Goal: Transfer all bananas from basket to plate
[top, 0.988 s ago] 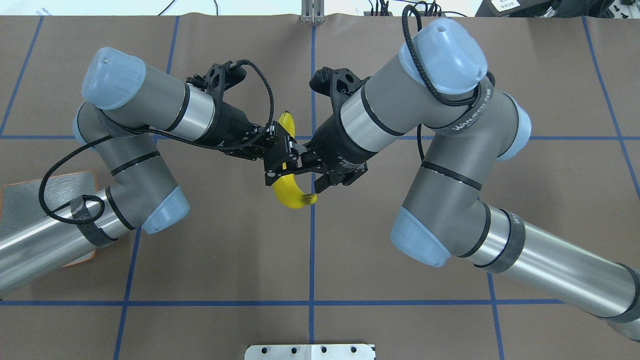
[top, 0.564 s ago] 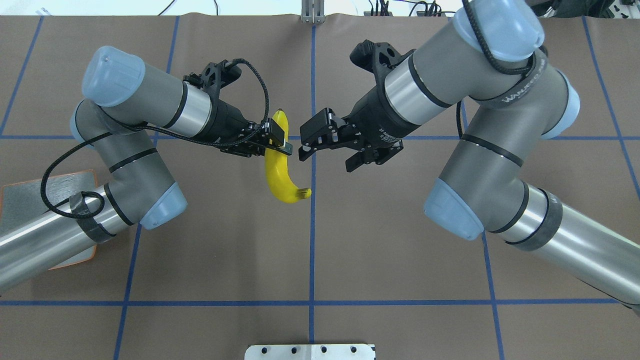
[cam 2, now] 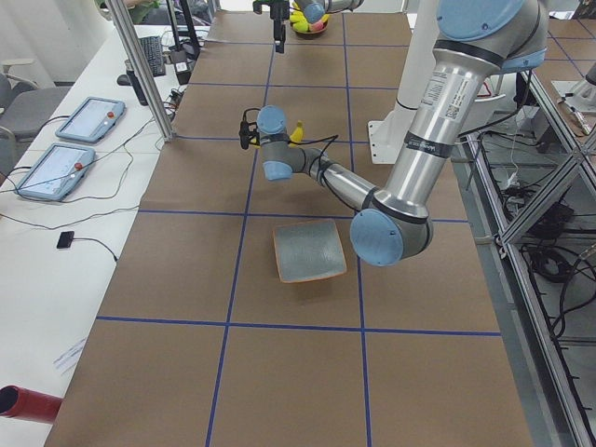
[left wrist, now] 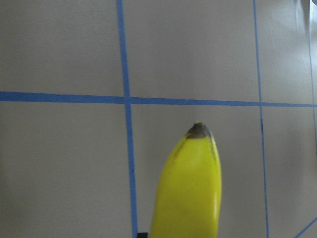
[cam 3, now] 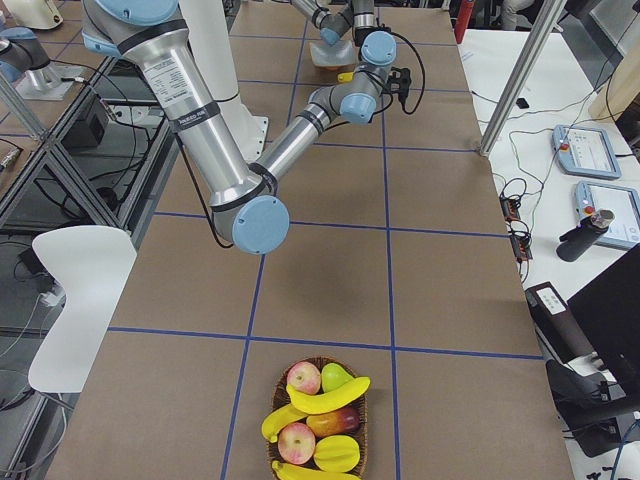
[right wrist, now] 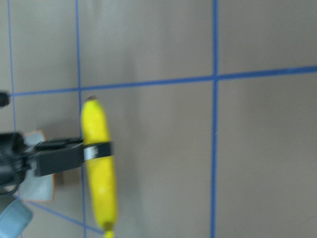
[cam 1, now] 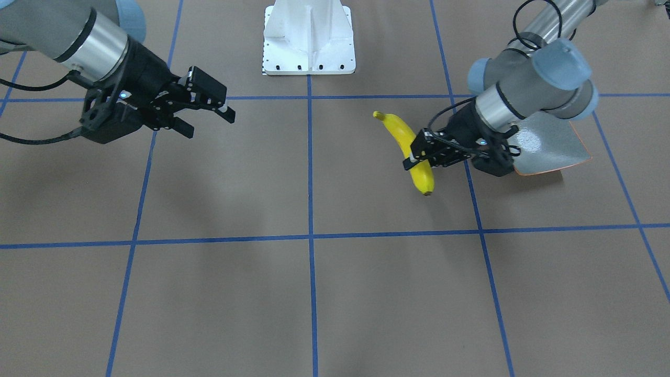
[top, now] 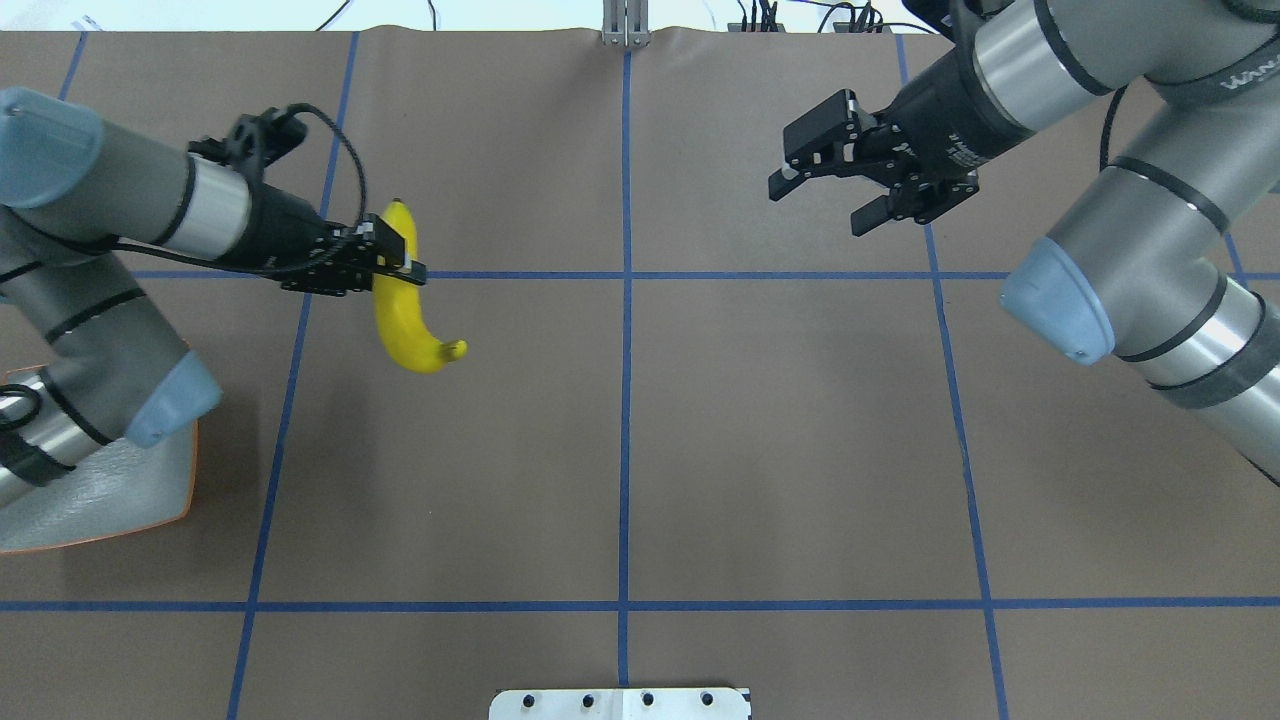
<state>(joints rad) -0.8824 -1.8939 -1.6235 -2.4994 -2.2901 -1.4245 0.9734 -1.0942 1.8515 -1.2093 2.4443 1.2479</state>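
My left gripper [top: 395, 262] is shut on a yellow banana [top: 405, 325] at its middle and holds it above the table, right of the plate [top: 100, 500]. The front-facing view shows the same banana [cam 1: 411, 149], the left gripper [cam 1: 419, 155] and the grey-green, orange-rimmed plate [cam 1: 549, 144], which holds nothing. The banana's dark tip shows in the lower middle of the left wrist view [left wrist: 190, 188]. My right gripper [top: 818, 203] is open and empty, high at the far right. The basket [cam 3: 362, 440] at the table's right end holds more bananas [cam 3: 320, 397].
Apples [cam 3: 303, 378] and other fruit lie in the basket with the bananas. The white robot base [cam 1: 309, 36] stands at the table's near middle edge. Blue tape lines cross the brown table cover [top: 620, 450].
The right gripper has let go of the banana and drawn back to the far right. The left gripper has carried the banana left, toward the plate.
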